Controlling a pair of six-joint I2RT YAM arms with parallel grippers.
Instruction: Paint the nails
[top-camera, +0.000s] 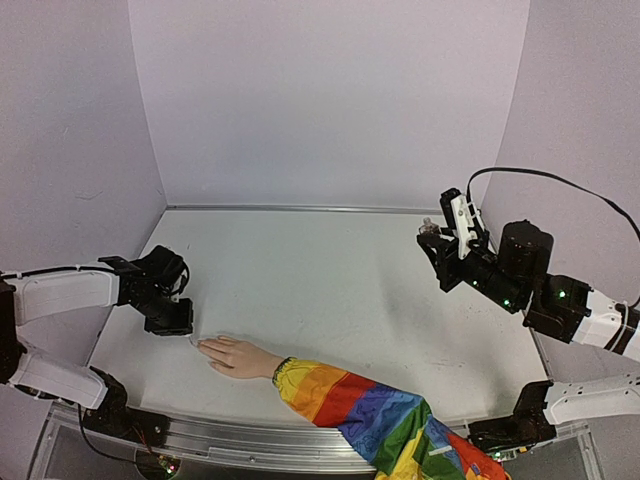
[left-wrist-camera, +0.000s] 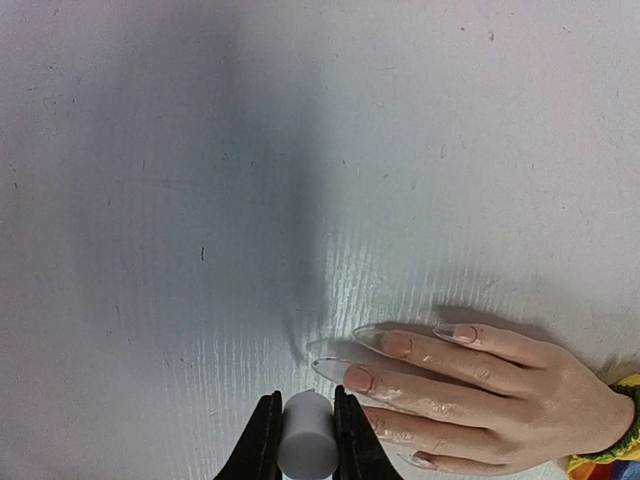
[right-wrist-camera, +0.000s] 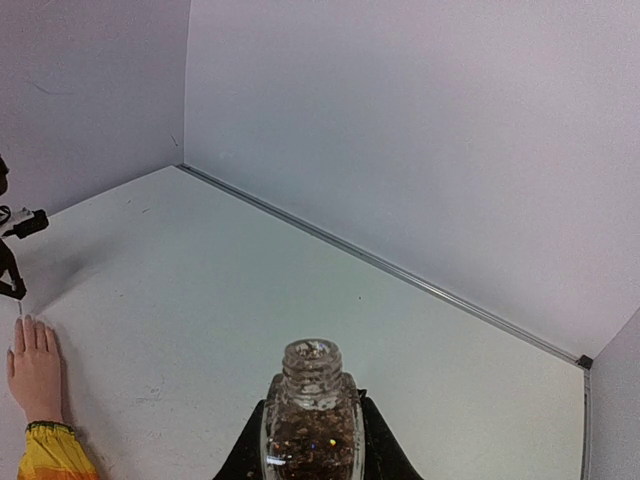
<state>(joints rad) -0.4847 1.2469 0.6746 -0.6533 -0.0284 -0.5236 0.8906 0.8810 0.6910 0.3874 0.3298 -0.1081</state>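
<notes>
The left gripper was clamped on a white cylindrical brush cap. In the left wrist view, the long clear nails of the pale peach mannequin hand lay on the table just beside it at two o'clock, fingers pointing toward nine. The right gripper, clamped on an uncapped clear glass bottle, was well apart.

The left arm reaches in low from the left side, forearm level. Its left tool points down near the table, with the fingers closed tight on a white cylinder. The right arm is raised on the right side. The right tool is held high and aimed inward, clamped on a bottle.
</notes>
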